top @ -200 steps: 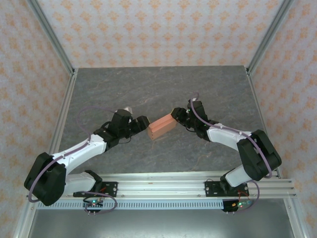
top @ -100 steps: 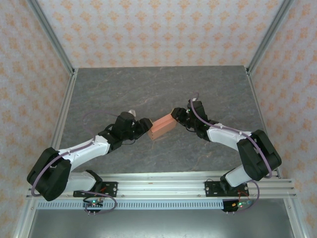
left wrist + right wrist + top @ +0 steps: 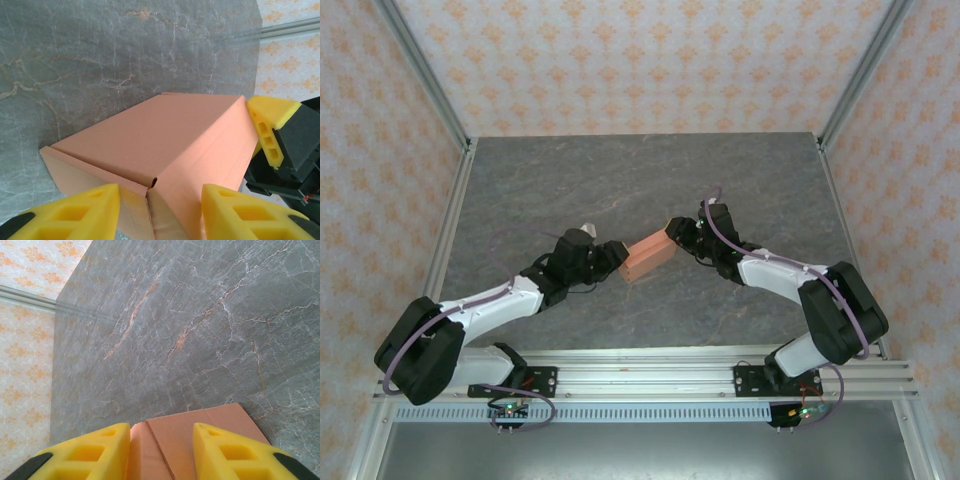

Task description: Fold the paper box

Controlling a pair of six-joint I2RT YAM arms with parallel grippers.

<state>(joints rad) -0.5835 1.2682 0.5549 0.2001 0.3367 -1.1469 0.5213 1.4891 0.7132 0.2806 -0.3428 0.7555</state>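
The paper box (image 3: 648, 256) is a small salmon-orange closed carton, hanging askew between the two arms over the middle of the table. My right gripper (image 3: 678, 233) is shut on its far right end. In the right wrist view the box (image 3: 200, 435) lies between the yellow fingers of that gripper (image 3: 161, 427). My left gripper (image 3: 617, 256) is at the near left end. In the left wrist view this gripper (image 3: 160, 189) straddles the near corner of the box (image 3: 165, 140), with a pad against each face. A right fingertip (image 3: 272, 125) shows at the box's far end.
The grey marble tabletop (image 3: 620, 180) stretches behind and beside the box. Aluminium frame posts (image 3: 425, 80) and patterned walls close in the left, right and back. The arms' mounting rail (image 3: 640, 375) runs along the near edge.
My left gripper has slid a little forward to the box's near corner and its jaws have narrowed onto it. The right arm and the box have stayed still.
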